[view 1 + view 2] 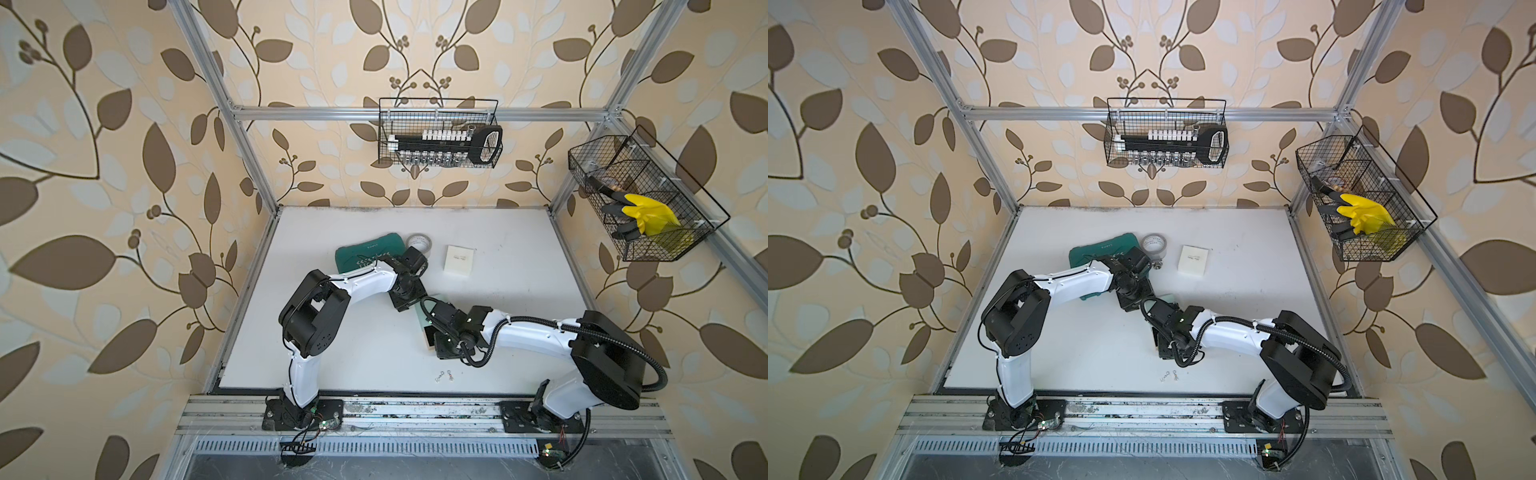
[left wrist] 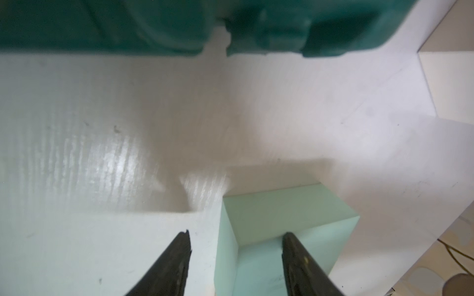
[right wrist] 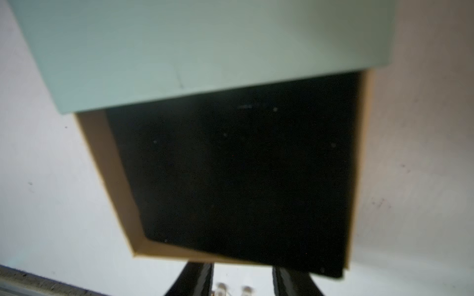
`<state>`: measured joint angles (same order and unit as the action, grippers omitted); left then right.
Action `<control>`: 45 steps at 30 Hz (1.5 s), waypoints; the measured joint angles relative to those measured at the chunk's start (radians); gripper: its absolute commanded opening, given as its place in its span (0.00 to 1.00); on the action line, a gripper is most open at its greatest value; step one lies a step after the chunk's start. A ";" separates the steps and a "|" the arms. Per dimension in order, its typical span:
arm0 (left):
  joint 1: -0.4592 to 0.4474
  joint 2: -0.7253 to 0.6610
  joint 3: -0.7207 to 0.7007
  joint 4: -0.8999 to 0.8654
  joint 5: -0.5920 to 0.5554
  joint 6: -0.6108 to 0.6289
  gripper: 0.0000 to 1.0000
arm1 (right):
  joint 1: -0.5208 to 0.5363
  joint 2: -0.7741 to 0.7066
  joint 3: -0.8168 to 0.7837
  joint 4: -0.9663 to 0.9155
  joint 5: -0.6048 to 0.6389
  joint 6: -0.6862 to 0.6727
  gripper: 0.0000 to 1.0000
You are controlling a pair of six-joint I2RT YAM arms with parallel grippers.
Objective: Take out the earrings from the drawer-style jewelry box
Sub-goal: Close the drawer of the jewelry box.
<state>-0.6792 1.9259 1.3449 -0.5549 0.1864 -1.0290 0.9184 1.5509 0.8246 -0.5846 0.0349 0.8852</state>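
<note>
The jewelry box is a mint-green sleeve (image 3: pixel 195 51) with its tan, black-lined drawer (image 3: pixel 243 174) pulled out; nothing shows on the lining. It lies mid-table, mostly under both wrists (image 1: pixel 436 298). The earrings (image 1: pixel 444 376), two tiny silvery drops, lie on the white table nearer the front edge; they also appear in a top view (image 1: pixel 1169 376) and blurred in the right wrist view (image 3: pixel 233 288). My left gripper (image 2: pixel 237 241) is open, one finger over the table and the other against the sleeve's corner (image 2: pixel 282 210). My right gripper (image 3: pixel 243 271) is open at the drawer's front wall, which hides its fingertips.
A dark green case (image 1: pixel 365 253), a tape roll (image 1: pixel 417 241) and a white square box (image 1: pixel 460 259) lie behind the arms. A small metal fitting (image 1: pixel 1158 262) sits by the tape. Two wire baskets (image 1: pixel 438 133) (image 1: pixel 648 199) hang on the walls.
</note>
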 measured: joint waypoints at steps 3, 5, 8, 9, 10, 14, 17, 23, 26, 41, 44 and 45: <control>0.000 -0.012 0.000 -0.003 -0.026 -0.013 0.68 | -0.001 0.000 0.000 0.005 0.000 0.000 0.38; 0.001 -0.019 0.005 -0.019 -0.044 -0.021 0.70 | -0.001 0.000 0.000 0.007 0.000 0.000 0.38; 0.012 -0.019 0.023 -0.042 -0.057 -0.025 0.71 | -0.001 0.000 0.000 0.008 0.000 0.000 0.38; 0.014 -0.019 0.031 -0.048 -0.060 -0.026 0.71 | -0.001 0.001 0.000 0.008 0.000 0.000 0.38; 0.018 -0.018 0.037 -0.050 -0.061 -0.026 0.71 | -0.001 0.001 0.000 0.009 0.000 0.000 0.38; 0.026 0.019 0.080 -0.053 -0.057 -0.025 0.69 | -0.001 0.001 0.000 0.011 0.003 0.000 0.38; 0.027 0.069 0.108 -0.050 -0.046 -0.020 0.66 | -0.005 0.001 0.000 0.014 0.003 0.000 0.38; 0.026 0.112 0.115 -0.042 -0.014 -0.003 0.55 | -0.013 0.013 0.000 0.028 0.003 -0.001 0.38; 0.027 0.112 0.116 -0.030 0.003 0.005 0.51 | -0.016 0.017 0.000 0.039 0.007 -0.008 0.38; 0.026 0.109 0.096 0.035 0.033 0.009 0.46 | -0.040 0.089 0.068 0.096 0.024 -0.068 0.35; 0.026 0.105 0.089 0.040 0.035 0.010 0.45 | -0.045 0.100 0.080 0.098 0.026 -0.076 0.35; 0.026 0.105 0.088 0.042 0.037 0.010 0.45 | -0.046 0.102 0.083 0.101 0.027 -0.079 0.34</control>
<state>-0.6537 2.0304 1.4326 -0.5129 0.2237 -1.0195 0.8726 1.6531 0.9077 -0.4839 0.0616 0.8066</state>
